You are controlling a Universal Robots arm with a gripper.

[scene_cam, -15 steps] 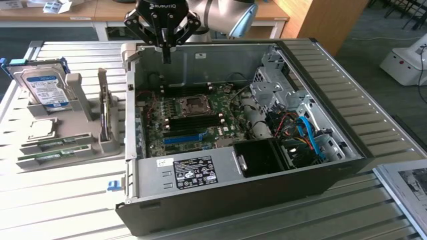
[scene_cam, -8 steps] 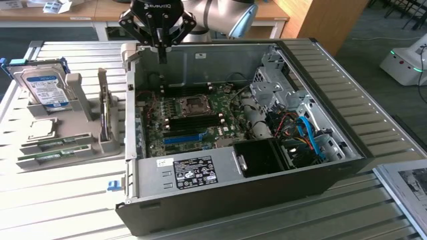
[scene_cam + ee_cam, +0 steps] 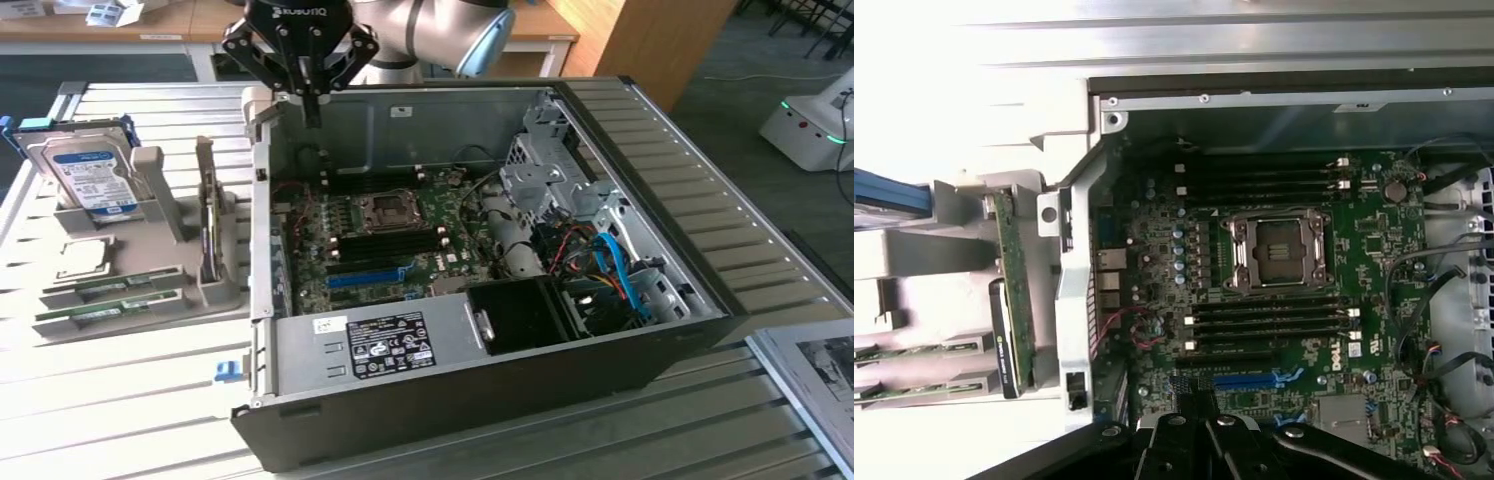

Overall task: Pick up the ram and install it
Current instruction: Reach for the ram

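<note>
Black metal computer case lies open. A grey holder sits just beside it, on the exterior view's left. Above the case's far corner hangs the gripper, jaws clenched and empty. The ram lies flat in that holder, next to a twin stick.

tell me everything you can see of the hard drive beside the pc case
The hard drive is a flat silver metal box with a blue and white label facing the exterior view. It stands roughly upright in a grey holder, with a blue frame behind its top edge. The holder rests on the slatted table at the exterior view's left of the open computer case, apart from it.
</note>
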